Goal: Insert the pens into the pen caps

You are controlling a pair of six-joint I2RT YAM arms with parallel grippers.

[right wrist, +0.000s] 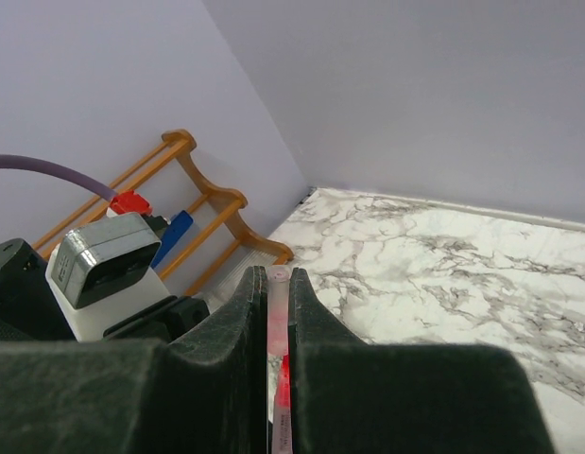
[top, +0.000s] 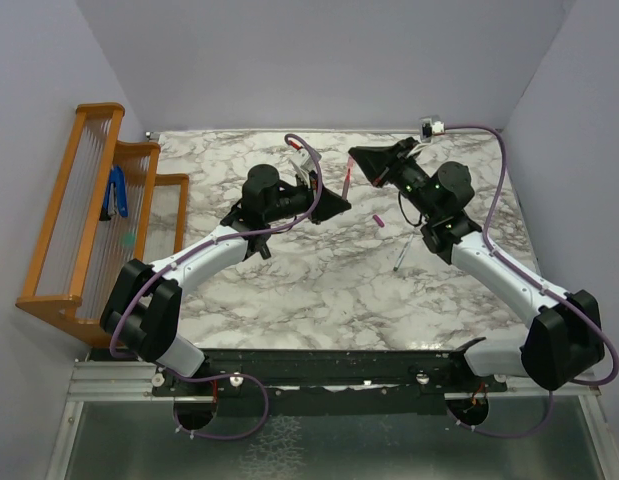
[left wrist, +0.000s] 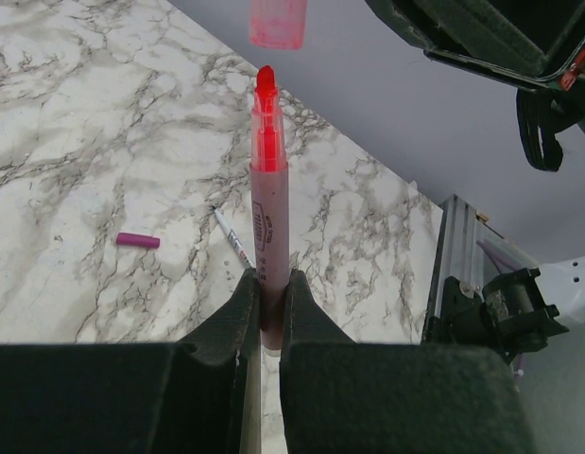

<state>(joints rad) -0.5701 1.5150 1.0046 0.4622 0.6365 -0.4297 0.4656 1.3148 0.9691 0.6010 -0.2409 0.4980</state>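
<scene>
Left hand (left wrist: 270, 284) was clamped shut on the lower barrel of the pinkish pen (left wrist: 268, 203), which stood straight up out of my fingers with its red tip bare. Right hand (right wrist: 276, 279) was pinched tight on the pale pink cap (left wrist: 277, 21), holding it just above that tip and roughly in line with it. From my left wrist I saw a thin gap between tip and cap.

On the counter (left wrist: 75, 113) lay the magenta cap (left wrist: 138, 240) and, near it, the thin greyish pen (left wrist: 233, 236), both well apart from either hand.

Much was hard to see. The bottom end of the pinkish pen was buried between my left fingers, and the upper edge of the left wrist view cut off the top of the pale pink cap. From my right wrist only a narrow strip of that cap showed between the fingers, with a bit of red below it. The held pen hid part of the thin greyish pen. From above, my two hands crowded together over the far middle of the counter, and the gap was too small to make out there.

Off the counter's left side stood the wooden rack (top: 79, 220), with the blue-handled tool (top: 117, 192) in it.
</scene>
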